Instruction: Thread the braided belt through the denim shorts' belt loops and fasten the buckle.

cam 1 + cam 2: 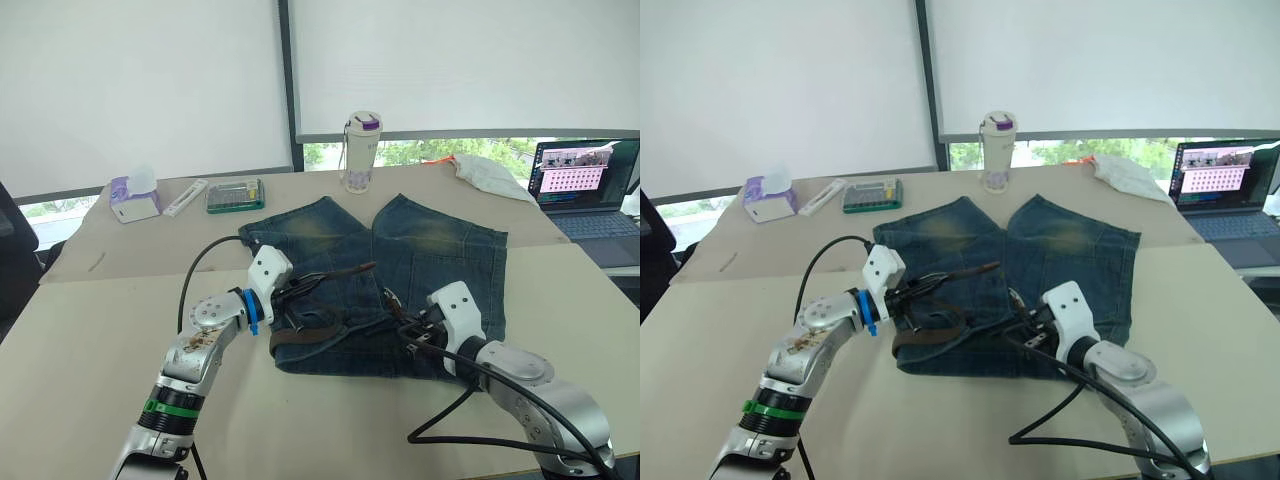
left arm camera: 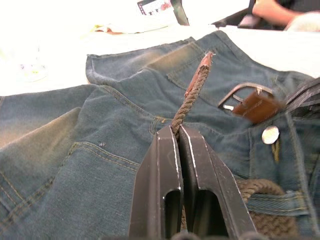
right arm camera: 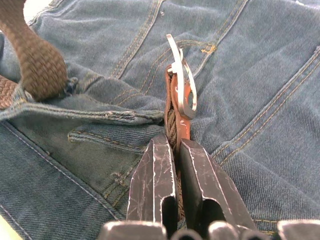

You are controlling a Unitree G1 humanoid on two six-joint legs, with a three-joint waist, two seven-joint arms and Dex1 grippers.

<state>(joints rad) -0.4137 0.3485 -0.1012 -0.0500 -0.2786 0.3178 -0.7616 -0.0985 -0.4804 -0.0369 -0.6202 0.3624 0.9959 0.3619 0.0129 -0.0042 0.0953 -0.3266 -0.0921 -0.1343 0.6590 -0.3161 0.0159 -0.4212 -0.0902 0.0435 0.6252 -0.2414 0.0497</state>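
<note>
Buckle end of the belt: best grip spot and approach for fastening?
Grip the brown strap just behind the buckle, not the metal frame, as the right gripper does now, shut on it. The frame stands on edge above the denim shorts, so coming along the strap from behind leaves its opening free for the braided belt tip, pinched in the left gripper.

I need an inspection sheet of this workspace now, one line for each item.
Surface: beige table, two tops joined.
Job's things: denim shorts flat; braided belt partly on the waistband, buckle unfastened.
Clutter: bottle, tissue box, green case, white cloth.
Grippers: left tool shut on belt tip; right tool shut behind buckle.
Cables: black cables looping beside both arms.
Surroundings: laptop, window blinds.
</note>
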